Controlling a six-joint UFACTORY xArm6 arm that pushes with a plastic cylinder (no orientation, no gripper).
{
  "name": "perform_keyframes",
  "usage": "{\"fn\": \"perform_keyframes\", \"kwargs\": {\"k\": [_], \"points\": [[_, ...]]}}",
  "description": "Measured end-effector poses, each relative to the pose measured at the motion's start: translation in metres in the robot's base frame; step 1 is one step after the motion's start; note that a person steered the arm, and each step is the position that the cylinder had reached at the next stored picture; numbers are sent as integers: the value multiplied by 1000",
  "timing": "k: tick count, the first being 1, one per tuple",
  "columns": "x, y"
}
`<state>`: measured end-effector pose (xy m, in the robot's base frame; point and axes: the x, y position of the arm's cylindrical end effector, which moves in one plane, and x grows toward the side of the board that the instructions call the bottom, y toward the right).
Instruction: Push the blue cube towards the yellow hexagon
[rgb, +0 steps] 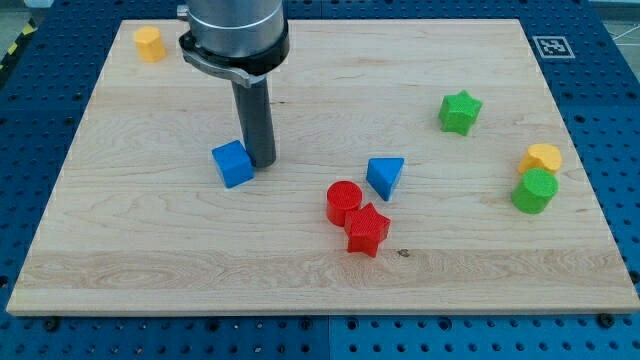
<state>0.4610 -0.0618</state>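
Note:
The blue cube (232, 163) lies left of the board's centre. My tip (262, 162) stands right beside the cube's right side, touching it or nearly so. The rod rises straight up to the arm's dark collar at the view's top. The yellow hexagon (150, 43) sits near the board's top left corner, well up and to the left of the cube.
A blue triangle (385, 176), a red cylinder (343, 201) and a red star (367, 229) cluster right of the tip. A green star (460, 111), a second yellow block (542, 158) and a green cylinder (535, 191) lie on the wooden board (150, 260) at the right.

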Motion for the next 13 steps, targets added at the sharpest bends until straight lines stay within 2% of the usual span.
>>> {"fn": "perform_keyframes", "kwargs": {"k": [1, 3, 4, 6, 8, 9, 10, 12, 13], "points": [[38, 23], [47, 11], [37, -17], [-40, -60], [-97, -105], [-93, -82], [-54, -38], [-5, -77], [-2, -97]]}}
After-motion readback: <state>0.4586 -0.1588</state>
